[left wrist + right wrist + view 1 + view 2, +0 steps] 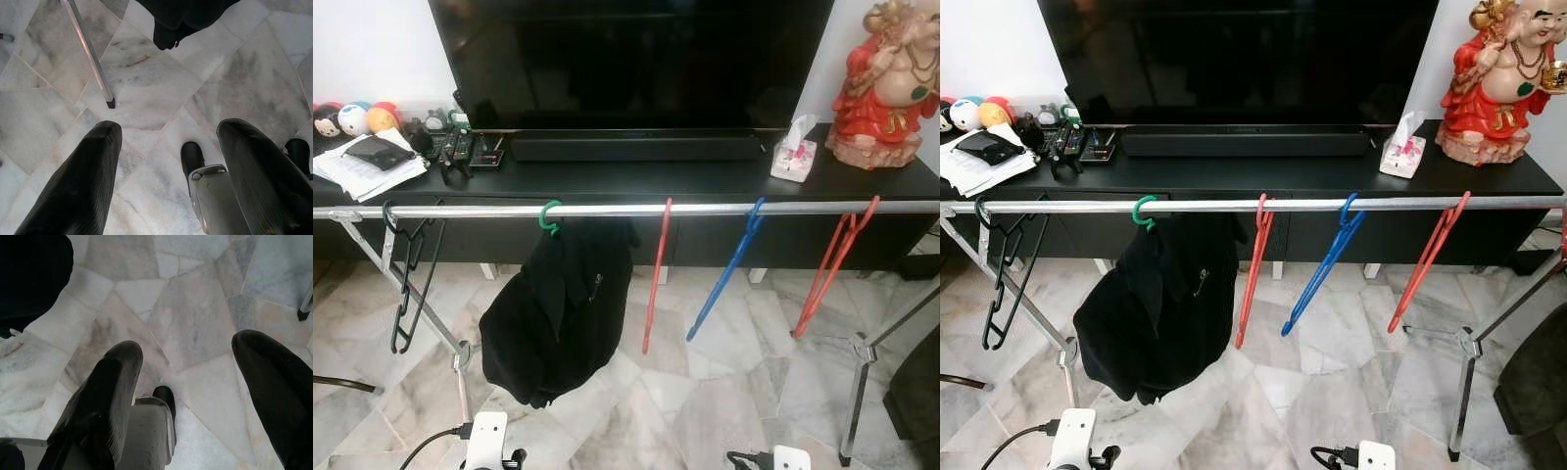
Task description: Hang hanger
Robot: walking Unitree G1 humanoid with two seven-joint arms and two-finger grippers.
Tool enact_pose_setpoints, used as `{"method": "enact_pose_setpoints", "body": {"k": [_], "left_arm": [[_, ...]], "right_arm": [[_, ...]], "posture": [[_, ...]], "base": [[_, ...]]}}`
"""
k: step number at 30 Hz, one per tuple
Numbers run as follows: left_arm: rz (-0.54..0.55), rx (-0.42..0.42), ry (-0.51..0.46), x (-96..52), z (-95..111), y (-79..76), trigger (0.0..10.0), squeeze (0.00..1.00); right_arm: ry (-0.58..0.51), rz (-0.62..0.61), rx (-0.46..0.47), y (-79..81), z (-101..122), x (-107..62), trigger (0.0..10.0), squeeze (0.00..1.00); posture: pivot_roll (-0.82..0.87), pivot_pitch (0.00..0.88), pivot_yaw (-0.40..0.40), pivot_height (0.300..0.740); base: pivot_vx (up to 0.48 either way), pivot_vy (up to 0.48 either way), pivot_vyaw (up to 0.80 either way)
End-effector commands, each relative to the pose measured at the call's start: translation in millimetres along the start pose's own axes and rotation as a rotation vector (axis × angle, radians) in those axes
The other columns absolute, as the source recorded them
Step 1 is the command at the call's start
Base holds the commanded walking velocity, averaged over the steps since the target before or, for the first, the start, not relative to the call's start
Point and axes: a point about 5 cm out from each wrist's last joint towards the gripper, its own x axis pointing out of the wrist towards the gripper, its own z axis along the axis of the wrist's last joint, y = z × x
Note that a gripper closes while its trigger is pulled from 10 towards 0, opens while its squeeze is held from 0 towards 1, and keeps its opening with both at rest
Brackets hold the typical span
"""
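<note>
- Straight ahead, a silver rail (pixel 607 210) is seen running across the front of a black TV cabinet (pixel 705 181).
- A green hanger (pixel 549 218) is hooked on the rail, with a black garment (pixel 553 313) draped from it.
- Toward the robot's left, a black hanger (pixel 409 279) is hung on the same rail.
- Toward its right, a red hanger (pixel 655 279), a blue hanger (pixel 726 274) and a second red hanger (pixel 832 264) are hung well apart, all tilted.
- The left gripper (pixel 166 142) is pointed down at the marble floor (pixel 146 83); its fingers (pixel 83 181) are spread and nothing is held.
- The right gripper (pixel 188 367) is likewise aimed at the floor, its fingers (pixel 110 391) parted and unloaded.
- A red statue (pixel 886 83) and a tissue box (pixel 793 152) are stood on the cabinet.
</note>
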Motion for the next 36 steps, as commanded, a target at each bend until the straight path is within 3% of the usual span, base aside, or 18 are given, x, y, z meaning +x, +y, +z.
{"method": "enact_pose_setpoints", "body": {"k": [1,2,4,7,12,18,28,32,36], "left_arm": [[0.013,-0.015,0.025,-1.4,-6,1.7,10.0,0.0],[0.013,-0.015,0.025,-1.3,-6,1.6,10.0,0.0],[0.012,-0.015,0.022,-1.3,-6,1.6,10.0,0.0],[0.012,-0.015,0.021,-1.3,-6,1.6,10.0,0.0],[0.014,-0.015,0.02,-1.2,-5,2.6,10.0,0.0],[0.013,-0.015,0.02,-1.2,-5,2.3,10.0,0.0],[0.015,-0.017,0.02,-1.2,-6,1.8,10.0,0.0],[0.015,-0.016,0.022,-1.3,-6,1.9,10.0,0.0],[0.012,-0.015,0.024,-1.4,-7,0.6,10.0,0.0]], "right_arm": [[-0.038,-0.003,-0.037,0.7,10,3.4,10.0,0.0],[-0.163,0.001,-0.055,7.5,51,17.8,10.0,0.0],[-0.338,0.009,-0.083,20.7,107,29.2,10.0,0.0],[-0.358,0.009,-0.111,23.8,104,27.0,10.0,0.0],[-0.463,0.021,-0.048,26.0,112,22.5,10.0,0.0],[-0.501,0.039,-0.053,26.5,114,19.8,10.0,0.0],[-0.411,0.01,-0.088,18.6,75,11.3,10.0,0.0],[-0.385,-0.008,-0.086,15.8,74,12.7,10.0,0.0],[-0.289,0.005,-0.138,17.1,78,22.1,10.0,0.0]], "posture": [[-0.05,0.0,0.004,0.74],[-0.05,0.0,0.005,0.74],[-0.05,0.0,0.006,0.74],[-0.05,0.0,0.006,0.74],[-0.05,0.0,0.009,0.74],[-0.05,0.0,0.005,0.74],[-0.05,0.0,0.004,0.74],[-0.06,0.0,0.006,0.74],[-0.06,0.0,0.004,0.74]], "base": [[0.0,0.0,0.0],[0.0,0.0,0.0],[0.0,0.0,0.0],[0.0,0.0,0.0],[0.0,0.0,0.0],[0.0,0.0,0.0],[0.0,0.0,0.0],[0.0,0.0,0.0],[0.0,0.0,0.0]]}}
